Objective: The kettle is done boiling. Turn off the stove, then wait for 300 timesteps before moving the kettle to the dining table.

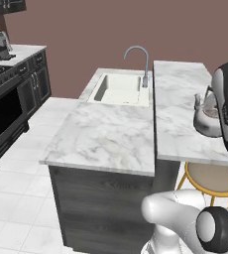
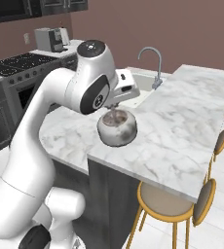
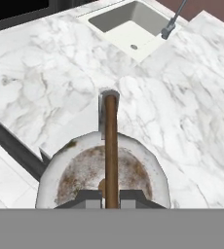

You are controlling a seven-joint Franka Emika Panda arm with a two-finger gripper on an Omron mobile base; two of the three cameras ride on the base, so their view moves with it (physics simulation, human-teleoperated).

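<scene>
The gripper is clamped on the thin brown handle of the kettle, with one finger on each side of the wire. The kettle is over the near edge of the dining table, the raised marble slab of the island; I cannot tell if it touches the slab or hangs just above it. The spout points away from the hand, toward the sink.

The slab around the kettle is bare. Beside it, one step lower, is the marble counter with the sink and a curved faucet at its far end. Under the table edge stand round stools with yellow legs, in a row along the side.

The stove is well apart, on the left wall, with dark cabinets around it. A coffee machine stands on the counter past the stove. The floor has white tiles and the wall is brown-red.
</scene>
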